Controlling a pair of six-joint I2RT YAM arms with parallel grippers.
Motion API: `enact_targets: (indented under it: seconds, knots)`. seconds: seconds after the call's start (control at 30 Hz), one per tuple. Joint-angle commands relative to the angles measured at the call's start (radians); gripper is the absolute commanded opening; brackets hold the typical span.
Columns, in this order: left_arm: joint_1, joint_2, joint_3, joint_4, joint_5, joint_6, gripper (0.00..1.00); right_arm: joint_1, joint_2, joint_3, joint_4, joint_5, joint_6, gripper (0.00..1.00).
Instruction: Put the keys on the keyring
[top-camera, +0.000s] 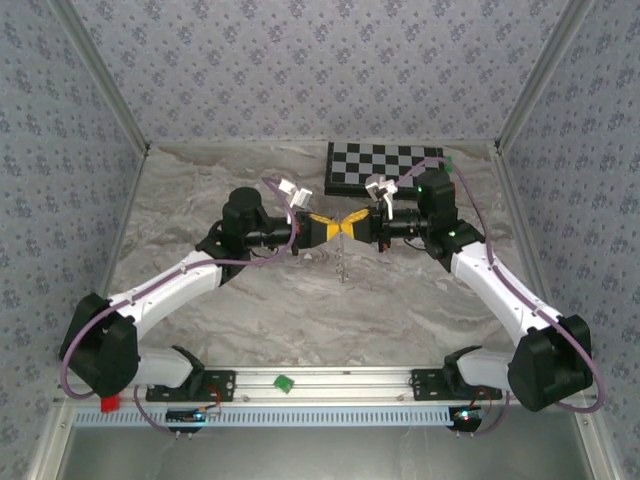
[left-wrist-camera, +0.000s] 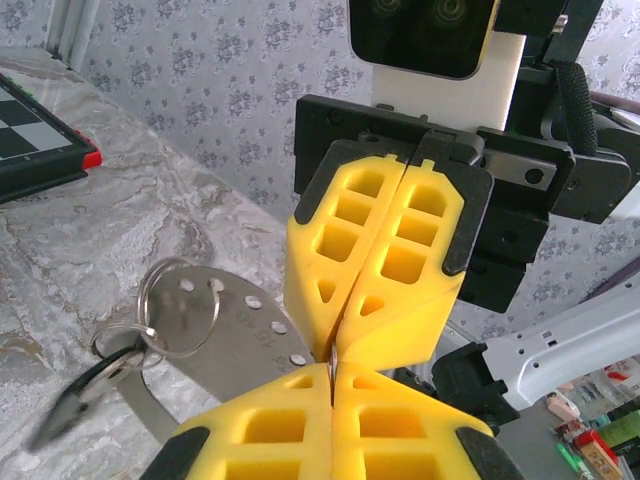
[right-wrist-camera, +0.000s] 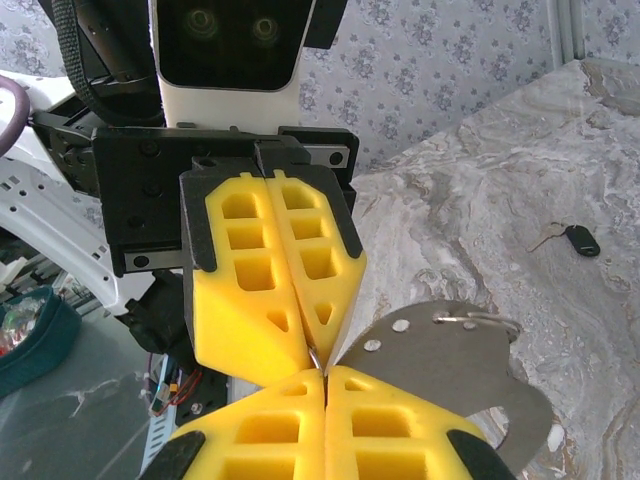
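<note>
My two grippers meet tip to tip above the middle of the table. A flat silver metal tag (left-wrist-camera: 215, 340) with small holes sticks out sideways from where they meet. My left gripper (left-wrist-camera: 330, 378) is shut on the tag's edge, and my right gripper (right-wrist-camera: 325, 375) pinches the same edge from the opposite side. The keyring (left-wrist-camera: 180, 308) threads through a hole in the tag, and a dark-headed key (left-wrist-camera: 85, 392) hangs from it, blurred. In the top view, ring and key dangle (top-camera: 343, 262) below the joined fingers. Another dark-headed key (right-wrist-camera: 577, 240) lies on the marble table.
A checkerboard (top-camera: 385, 168) lies at the back right of the marble table (top-camera: 200, 200). A small green block (top-camera: 284, 381) sits on the front rail and a red piece (top-camera: 108, 403) at its left end. Patterned walls close in three sides.
</note>
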Motion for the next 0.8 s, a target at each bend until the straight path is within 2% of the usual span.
enact_targets:
  seconds: [0.0, 0.07, 0.23, 0.33, 0.5, 0.6, 0.77]
  knots:
    - [-0.016, -0.005, 0.032, 0.014, 0.006, 0.008, 0.00, 0.004, -0.008, 0.009, 0.017, 0.011, 0.005, 0.21]
    - [-0.015, -0.010, 0.019, 0.034, -0.022, 0.000, 0.00, -0.004, -0.030, -0.028, 0.099, 0.043, 0.069, 0.27]
    - [-0.022, -0.024, -0.015, 0.112, -0.085, -0.042, 0.00, -0.025, -0.129, -0.231, 0.481, 0.181, 0.316, 0.35]
    - [-0.033, -0.030, -0.028, 0.145, -0.121, -0.056, 0.00, -0.026, -0.147, -0.321, 0.638, 0.253, 0.416, 0.35]
    - [-0.072, -0.046, -0.043, 0.152, -0.214, -0.033, 0.00, -0.024, -0.109, -0.391, 0.842, 0.290, 0.581, 0.32]
    - [-0.086, -0.056, -0.048, 0.154, -0.251, -0.030, 0.00, -0.018, -0.092, -0.401, 0.894, 0.313, 0.631, 0.26]
    - [-0.091, -0.073, -0.056, 0.152, -0.315, -0.048, 0.00, 0.011, -0.086, -0.403, 0.901, 0.336, 0.622, 0.24]
